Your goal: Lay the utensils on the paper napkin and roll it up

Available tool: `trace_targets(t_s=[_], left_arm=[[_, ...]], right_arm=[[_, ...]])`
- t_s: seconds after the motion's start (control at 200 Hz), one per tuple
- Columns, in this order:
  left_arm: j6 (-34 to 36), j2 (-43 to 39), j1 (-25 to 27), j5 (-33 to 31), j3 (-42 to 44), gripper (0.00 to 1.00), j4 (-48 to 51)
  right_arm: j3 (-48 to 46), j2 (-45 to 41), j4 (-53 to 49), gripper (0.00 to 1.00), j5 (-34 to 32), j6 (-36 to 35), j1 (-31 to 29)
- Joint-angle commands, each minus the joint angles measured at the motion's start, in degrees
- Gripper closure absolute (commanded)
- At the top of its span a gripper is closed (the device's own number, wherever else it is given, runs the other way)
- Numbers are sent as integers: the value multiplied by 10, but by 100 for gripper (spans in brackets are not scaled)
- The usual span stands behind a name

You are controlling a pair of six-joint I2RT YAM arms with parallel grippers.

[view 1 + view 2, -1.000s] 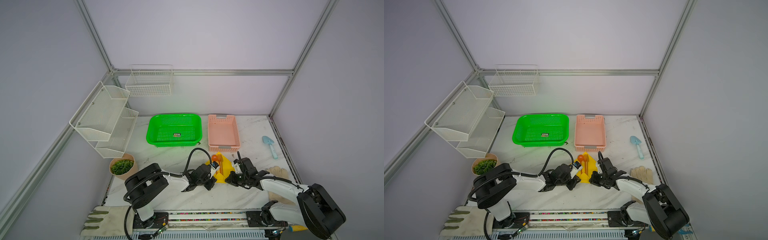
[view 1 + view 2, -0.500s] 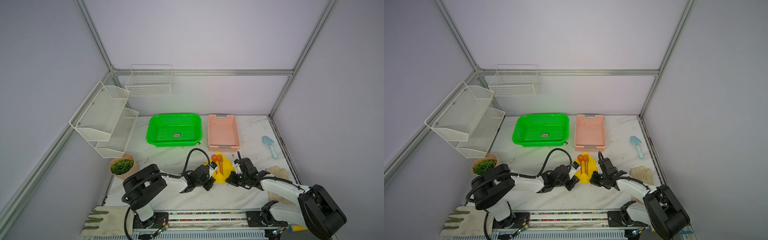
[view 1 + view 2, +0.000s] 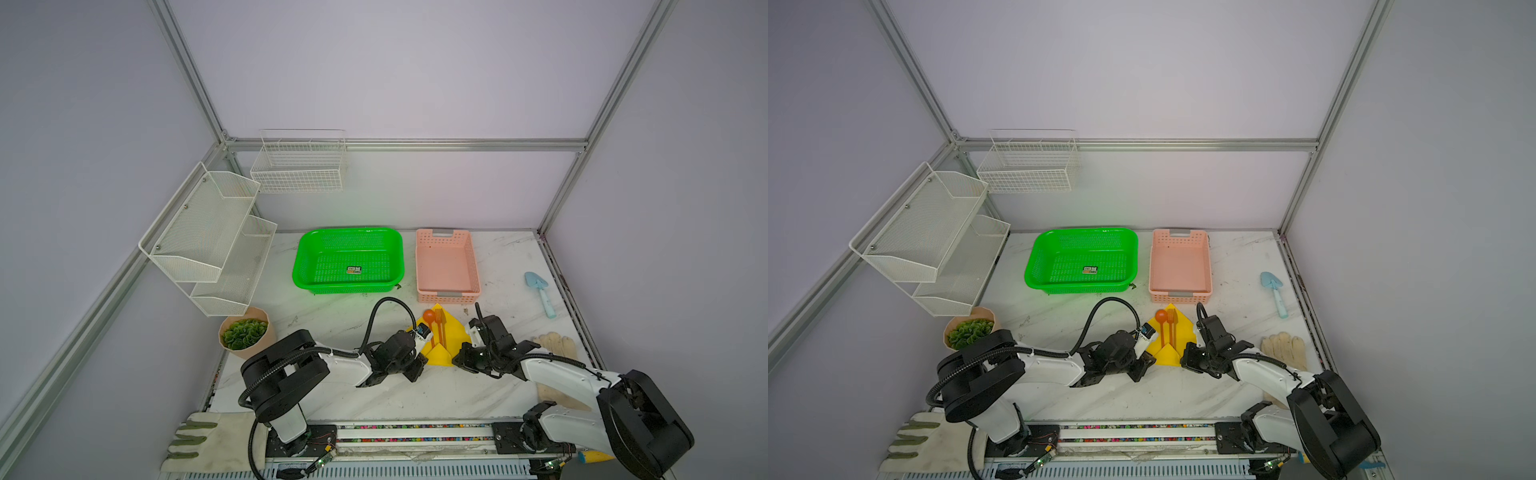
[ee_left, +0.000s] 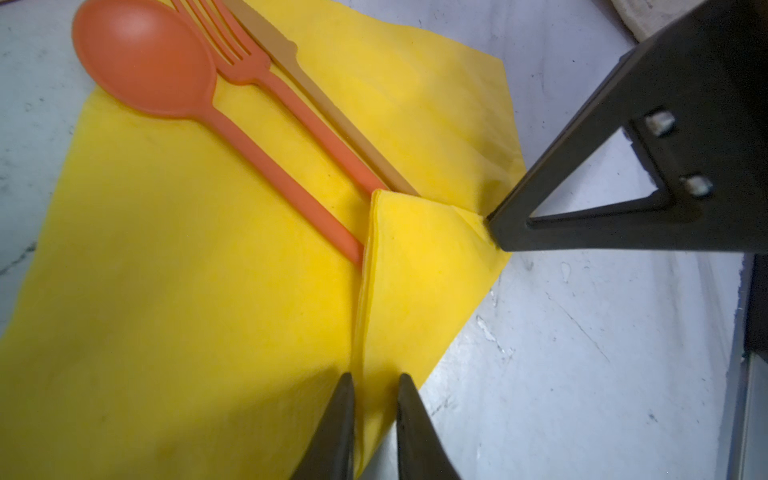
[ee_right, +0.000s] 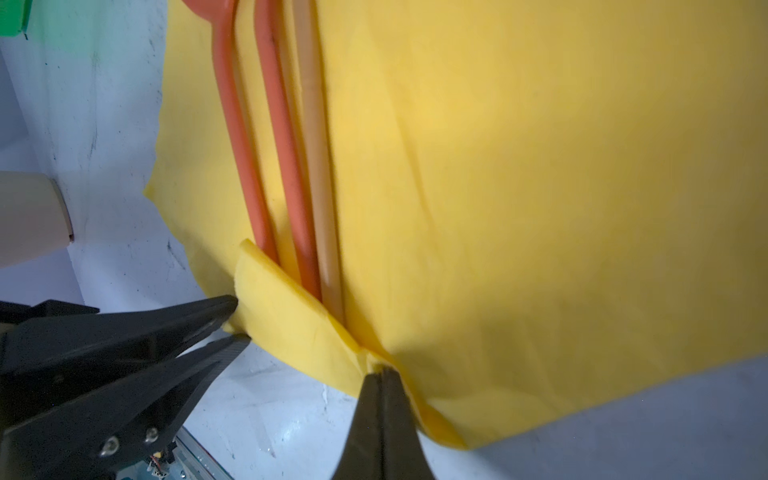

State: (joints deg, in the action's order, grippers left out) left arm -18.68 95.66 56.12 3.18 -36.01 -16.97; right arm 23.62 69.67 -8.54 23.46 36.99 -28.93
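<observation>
The yellow paper napkin (image 3: 455, 332) lies on the marble in front of the pink basket, one corner pointing away from me. The utensils lie side by side on it: orange spoon (image 4: 145, 62), orange fork (image 4: 299, 112) and tan knife (image 4: 332, 116). Its near corner is folded up over the handle ends (image 5: 286, 316). My left gripper (image 4: 372, 378) is partly open at the left end of this fold, its fingers (image 5: 199, 316) straddling the paper. My right gripper (image 5: 381, 371) is shut, its tip touching the fold's right end (image 4: 492, 220). Both top views show both grippers low at the napkin's near edge.
A green basket (image 3: 349, 229) and a pink basket (image 3: 449, 296) stand behind the napkin. A light-blue trowel (image 3: 540, 291) and a glove (image 3: 555, 345) lie at the right. A potted plant (image 3: 245, 336) and white wire shelves (image 3: 208, 232) are at the left.
</observation>
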Motion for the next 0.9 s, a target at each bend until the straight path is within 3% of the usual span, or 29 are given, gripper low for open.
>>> trace_targets(t_s=[0.0,0.34,0.68,0.895], left_arm=[[-10,6,-7,-24,32,80,75],[10,-56,-8,-30,-15,79,137],[33,-119,-7,-18,-137,76,203],[44,-70,-8,26,-201,76,192]], right_arm=[[13,-3,-29,100,-18,0,-2],[16,14,-16,100,-15,-1,-2],[13,23,-3,100,-8,-1,-2],[11,21,-3,100,-6,0,-2]])
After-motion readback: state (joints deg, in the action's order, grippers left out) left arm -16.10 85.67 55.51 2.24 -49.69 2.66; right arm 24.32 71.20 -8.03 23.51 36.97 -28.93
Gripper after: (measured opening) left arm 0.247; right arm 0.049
